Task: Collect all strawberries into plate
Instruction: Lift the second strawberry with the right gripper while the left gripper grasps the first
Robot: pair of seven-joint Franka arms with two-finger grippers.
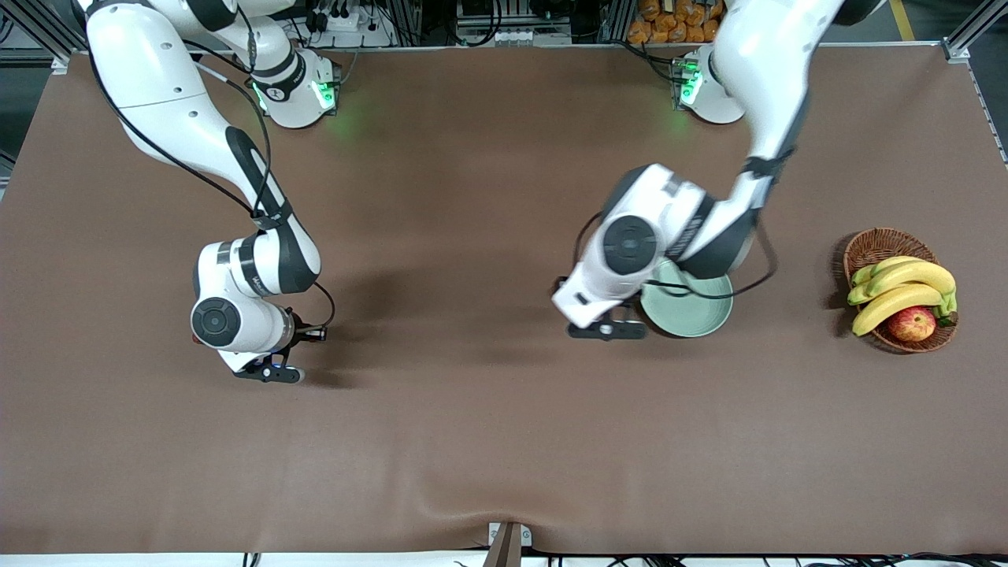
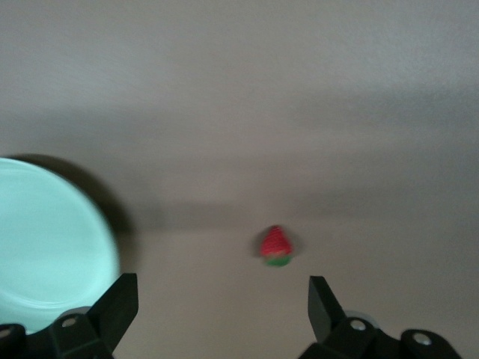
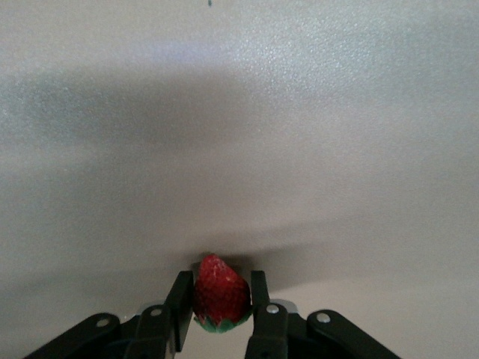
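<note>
A red strawberry (image 3: 219, 294) with a green cap sits between the fingers of my right gripper (image 3: 221, 288), which is shut on it, low over the brown cloth toward the right arm's end of the table (image 1: 268, 372). My left gripper (image 2: 223, 295) hangs open over the cloth beside the pale mint-green plate (image 1: 693, 315), with nothing between its fingers. A second strawberry (image 2: 276, 245) lies on the cloth a little ahead of those open fingers, near the plate (image 2: 45, 247). In the front view the left hand (image 1: 606, 329) hides that berry.
A brown wicker basket (image 1: 882, 242) with bananas (image 1: 902, 287) and a red-yellow apple (image 1: 911, 324) stands toward the left arm's end of the table. The left arm's forearm crosses above part of the plate. The cloth wrinkles near the front edge.
</note>
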